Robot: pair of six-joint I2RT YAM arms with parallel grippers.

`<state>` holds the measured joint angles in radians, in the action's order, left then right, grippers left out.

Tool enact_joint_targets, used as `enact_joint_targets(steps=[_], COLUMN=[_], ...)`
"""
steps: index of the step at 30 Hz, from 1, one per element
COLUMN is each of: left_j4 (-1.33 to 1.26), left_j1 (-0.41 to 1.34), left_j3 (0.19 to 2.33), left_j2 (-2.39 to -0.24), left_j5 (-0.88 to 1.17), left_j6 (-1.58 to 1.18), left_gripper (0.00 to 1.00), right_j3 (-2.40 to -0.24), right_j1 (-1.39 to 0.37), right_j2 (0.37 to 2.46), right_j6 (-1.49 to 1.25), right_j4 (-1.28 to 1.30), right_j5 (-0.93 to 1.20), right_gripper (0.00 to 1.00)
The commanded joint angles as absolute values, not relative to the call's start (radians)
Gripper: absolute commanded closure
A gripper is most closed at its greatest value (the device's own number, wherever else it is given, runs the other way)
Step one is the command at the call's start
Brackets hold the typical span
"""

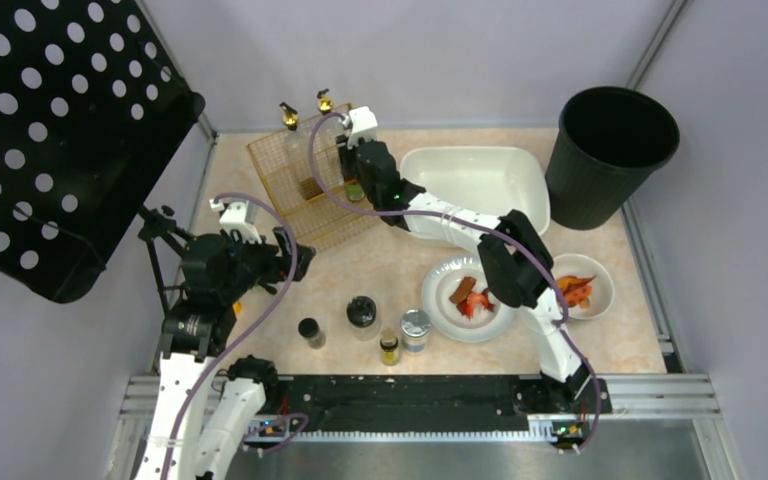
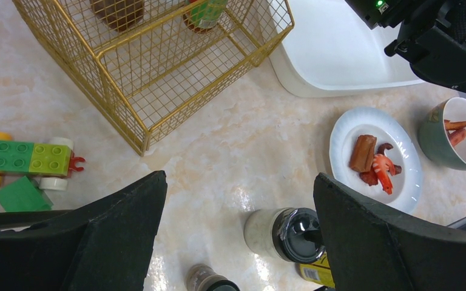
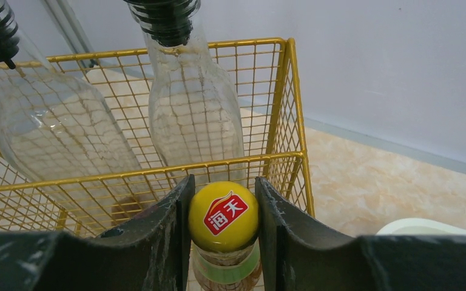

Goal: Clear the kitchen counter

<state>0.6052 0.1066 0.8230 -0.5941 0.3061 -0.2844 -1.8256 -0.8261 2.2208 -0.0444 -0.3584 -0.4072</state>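
Note:
The kitchen counter is pale marble-patterned. A gold wire basket stands at its back left with two clear glass bottles, one with brown contents, in it. My right gripper is opening around the yellow cap of a green-labelled sauce bottle at the basket's right corner; in the left wrist view the bottle stands inside the basket. My left gripper is open and empty above the counter, over a black-lidded jar and a small jar.
Several jars stand in the front middle. A white plate and a bowl hold red food. A white tub and a black bin are at the back right. A brick toy lies left.

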Motion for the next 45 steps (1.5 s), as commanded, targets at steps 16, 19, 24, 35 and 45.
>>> enact_joint_targets(steps=[16,19,24,35,45], left_j4=[0.564,0.562,0.541,0.538,0.605], left_j1=[0.11,0.11,0.11,0.206,0.631], left_j3=[0.822,0.831,0.848,0.795,0.773], left_j2=[-0.606,-0.622,-0.644,-0.57,-0.658], left_j5=[0.299,0.311,0.395,0.564,0.113], left_j6=[-0.279,-0.288,-0.309,-0.428,-0.538], left_gripper=[0.05,0.05,0.05,0.04,0.07], right_j3=[-1.883,-1.807,-1.667,-1.278,-0.939], right_j1=[-0.82,-0.835,-0.874,-0.892,-0.928], right_j2=[2.015,1.919,1.717,1.252,0.981], right_j6=[-0.039,-0.033,-0.042,-0.26,-0.351], right_j4=[-0.314,-0.31,-0.217,0.227,0.351], right_j5=[-0.399,-0.391,-0.414,-0.349,-0.364], right_gripper=[0.28,0.24,0.08,0.08,0.09])
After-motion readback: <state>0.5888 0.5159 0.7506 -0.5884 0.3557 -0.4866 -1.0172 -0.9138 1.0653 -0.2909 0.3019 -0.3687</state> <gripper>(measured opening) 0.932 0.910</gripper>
